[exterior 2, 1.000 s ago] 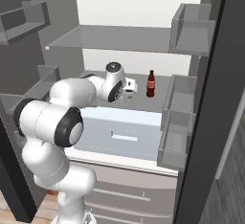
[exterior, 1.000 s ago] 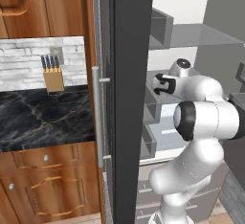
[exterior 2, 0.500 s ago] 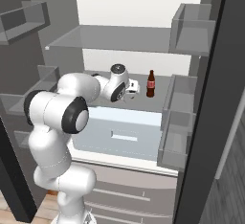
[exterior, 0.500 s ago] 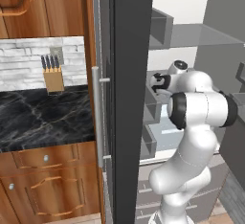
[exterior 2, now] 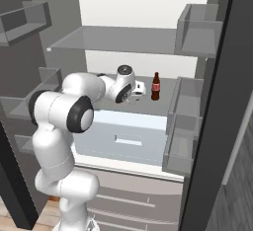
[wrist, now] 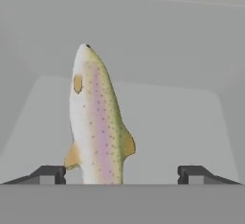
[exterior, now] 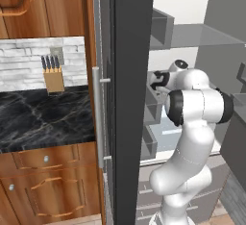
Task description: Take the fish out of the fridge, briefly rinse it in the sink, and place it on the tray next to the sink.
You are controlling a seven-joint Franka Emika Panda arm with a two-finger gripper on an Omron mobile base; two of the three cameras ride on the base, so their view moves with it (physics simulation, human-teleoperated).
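Observation:
The fridge (exterior: 129,99) stands open, and my arm reaches in over its middle shelf (exterior 2: 163,84). In the hand view the fish (wrist: 98,122), silvery with a pink stripe, dark spots and yellowish fins, lies on the pale shelf floor, its head pointing away from me. My gripper (wrist: 121,174) is open and straddles the tail end, which sits closer to the left fingertip (wrist: 48,174) than to the right one. The gripper (exterior 2: 132,96) points forward over the shelf, just left of a bottle. The sink and the tray are out of view.
A brown bottle (exterior 2: 156,87) stands on the shelf right of the hand. A pale drawer (exterior 2: 128,136) lies below, door bins (exterior 2: 185,121) at the right. Left of the fridge door's silver handle (exterior: 97,118) are a black marble counter (exterior: 43,118) and a knife block (exterior: 54,77).
The arm's elbow has swung up and in toward the fridge, and the hand has shifted a little toward the bottle over the shelf. The bottle has not moved.

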